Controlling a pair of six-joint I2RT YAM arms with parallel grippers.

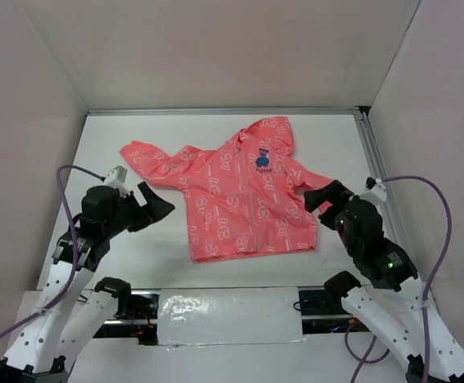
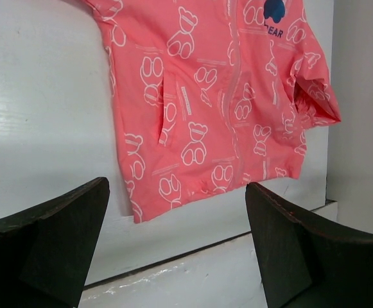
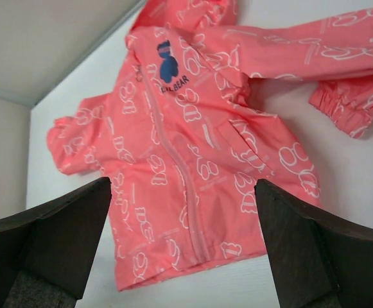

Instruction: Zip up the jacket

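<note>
The coral-pink jacket (image 1: 243,195) with white print lies flat, front up, in the middle of the white table; its front panels meet along the zipper line (image 3: 186,186) from hem to collar. A dark-blue emblem (image 1: 263,159) sits on the chest. It also shows in the left wrist view (image 2: 218,102). My left gripper (image 1: 161,207) is open and empty, left of the jacket's hem. My right gripper (image 1: 321,196) is open and empty, at the jacket's right sleeve, not touching it.
White walls enclose the table (image 1: 136,255) on three sides. A metal rail (image 1: 375,159) runs along the right edge. A taped strip (image 1: 228,315) lies between the arm bases at the near edge.
</note>
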